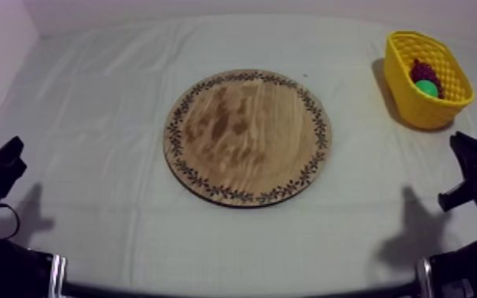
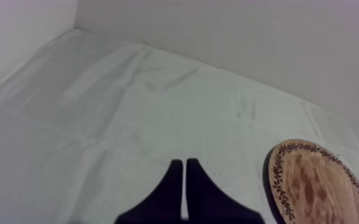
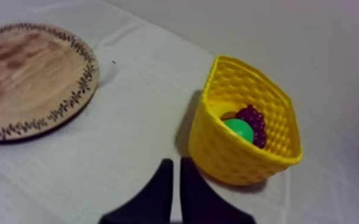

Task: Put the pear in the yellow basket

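Note:
The round wooden board [image 1: 247, 136] lies bare in the middle of the table. The green pear [image 1: 427, 88] sits inside the yellow basket [image 1: 416, 107] at the far right, beside a bunch of dark purple grapes [image 1: 424, 72]. My left gripper [image 1: 12, 149] hovers at the left edge, shut on nothing. My right gripper [image 1: 459, 143] hovers at the right, just in front of the basket. In the right wrist view its fingers [image 3: 185, 179] lie together as a narrow wedge, short of the basket [image 3: 229, 155] holding the pear [image 3: 239, 129] and grapes [image 3: 254, 119].
Grey-white cloth covers the table, with walls close behind and at the left. In the left wrist view the shut gripper [image 2: 183, 170] points over bare cloth, with the board [image 2: 316, 184] off to one side. In the right wrist view the board [image 3: 27, 77] lies apart from the basket.

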Controlling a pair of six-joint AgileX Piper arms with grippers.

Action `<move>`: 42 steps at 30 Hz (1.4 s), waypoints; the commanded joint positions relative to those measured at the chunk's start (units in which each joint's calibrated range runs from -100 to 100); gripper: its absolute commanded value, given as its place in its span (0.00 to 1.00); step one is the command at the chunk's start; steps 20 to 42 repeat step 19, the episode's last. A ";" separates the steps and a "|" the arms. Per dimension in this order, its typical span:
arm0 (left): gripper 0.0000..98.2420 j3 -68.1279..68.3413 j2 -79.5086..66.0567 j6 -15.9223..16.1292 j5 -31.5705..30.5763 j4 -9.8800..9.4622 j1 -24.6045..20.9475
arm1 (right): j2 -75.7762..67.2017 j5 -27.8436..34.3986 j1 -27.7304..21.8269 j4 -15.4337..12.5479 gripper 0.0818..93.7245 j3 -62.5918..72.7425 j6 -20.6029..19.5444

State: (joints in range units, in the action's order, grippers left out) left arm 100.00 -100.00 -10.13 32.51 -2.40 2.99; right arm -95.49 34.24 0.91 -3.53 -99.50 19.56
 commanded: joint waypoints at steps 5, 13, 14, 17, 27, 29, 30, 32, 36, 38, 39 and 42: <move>0.00 0.00 0.00 -0.01 -0.01 -0.02 0.06 | -0.15 1.01 0.78 1.64 0.01 -0.05 -1.67; 0.00 0.00 0.00 -0.01 -0.01 -0.02 0.08 | -0.18 1.15 0.92 1.84 0.00 -0.05 -6.16; 0.00 0.00 0.00 -0.01 -0.01 -0.02 0.08 | -0.18 1.16 0.92 1.84 0.00 -0.05 -6.40; 0.00 0.00 0.00 -0.01 -0.01 -0.02 0.08 | -0.18 1.16 0.92 1.84 0.00 -0.05 -6.62; 0.00 0.00 0.00 -0.01 -0.01 -0.02 0.08 | -0.18 1.16 0.92 1.85 0.00 -0.05 -6.67; 0.00 0.00 0.00 -0.01 -0.01 -0.02 0.08 | -0.18 1.16 0.92 1.85 0.00 -0.05 -6.67; 0.00 0.00 0.00 -0.01 -0.01 -0.02 0.08 | -0.18 1.16 0.92 1.85 0.00 -0.05 -6.67; 0.00 0.00 0.00 -0.01 -0.01 -0.02 0.08 | -0.18 1.16 0.92 1.85 0.00 -0.05 -6.67; 0.00 0.00 0.00 -0.01 -0.01 -0.02 0.08 | -0.18 1.16 0.92 1.85 0.00 -0.05 -6.67; 0.00 0.00 0.00 -0.01 -0.01 -0.02 0.08 | -0.18 1.16 0.92 1.85 0.00 -0.05 -6.67; 0.00 0.00 0.00 -0.01 -0.01 -0.02 0.08 | -0.18 1.16 0.92 1.85 0.00 -0.05 -6.67; 0.00 0.00 0.00 -0.01 -0.01 -0.02 0.08 | -0.18 1.16 0.92 1.85 0.00 -0.05 -6.67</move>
